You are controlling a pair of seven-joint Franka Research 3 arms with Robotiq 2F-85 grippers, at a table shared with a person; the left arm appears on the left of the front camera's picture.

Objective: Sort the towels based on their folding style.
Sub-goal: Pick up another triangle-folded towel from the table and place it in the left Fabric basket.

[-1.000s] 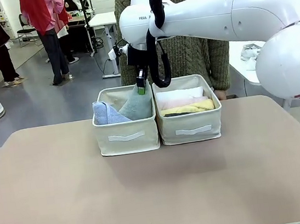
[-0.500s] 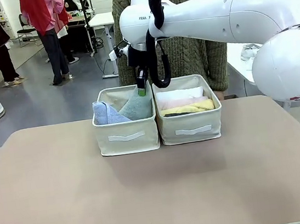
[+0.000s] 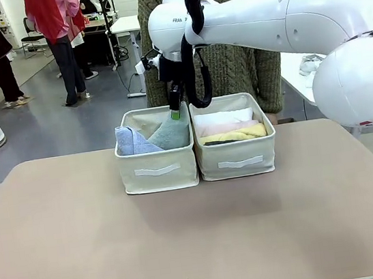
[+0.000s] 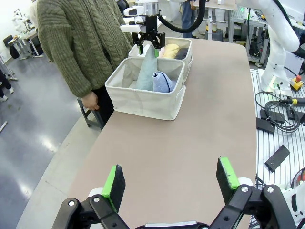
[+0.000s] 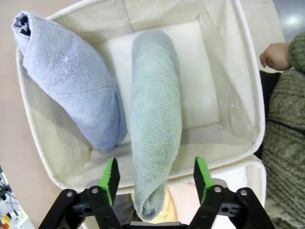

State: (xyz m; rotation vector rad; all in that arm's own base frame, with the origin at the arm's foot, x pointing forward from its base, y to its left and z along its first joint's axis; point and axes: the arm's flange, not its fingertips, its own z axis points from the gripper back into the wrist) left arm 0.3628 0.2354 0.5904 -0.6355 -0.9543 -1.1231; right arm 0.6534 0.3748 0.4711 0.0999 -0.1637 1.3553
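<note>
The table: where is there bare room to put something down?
The tabletop is bare in front of the two bins and to either side. Crowded: the left bin holds the light blue towel and grey-green towel under the open right gripper; the right bin is stacked with folded towels.

Robotics lab, probably, worktables [image 3: 127, 25], cables [image 4: 279, 102], robot arm [image 4: 274, 28]

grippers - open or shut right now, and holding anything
Left gripper: open, holding nothing.
Right gripper: open around the grey-green towel in the bin, not clamped.
</note>
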